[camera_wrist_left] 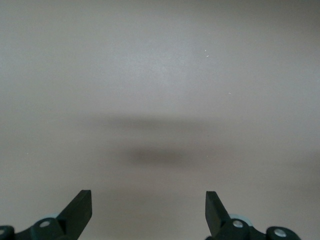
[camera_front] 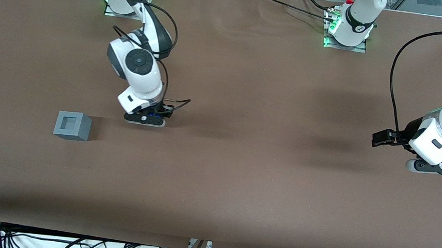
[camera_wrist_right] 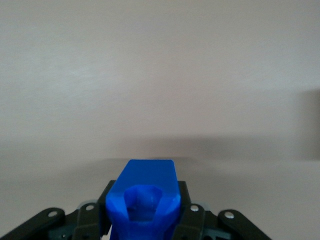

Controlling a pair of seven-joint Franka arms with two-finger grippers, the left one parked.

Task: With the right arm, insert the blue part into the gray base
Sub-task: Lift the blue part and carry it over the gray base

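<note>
The gray base (camera_front: 72, 125) is a light-gray cube with a square recess in its top, standing on the brown table toward the working arm's end. My right gripper (camera_front: 150, 116) hangs low over the table beside the base, a short way toward the table's middle and slightly farther from the front camera. It is shut on the blue part (camera_wrist_right: 144, 202), which fills the space between the black fingers (camera_wrist_right: 191, 216) in the right wrist view. In the front view only a sliver of blue (camera_front: 156, 112) shows under the wrist. The base does not show in the right wrist view.
The brown table cloth (camera_front: 239, 177) covers the whole work surface. The working arm's mount (camera_front: 121, 6) stands at the table's edge farthest from the front camera. Cables lie below the table's near edge (camera_front: 63, 243).
</note>
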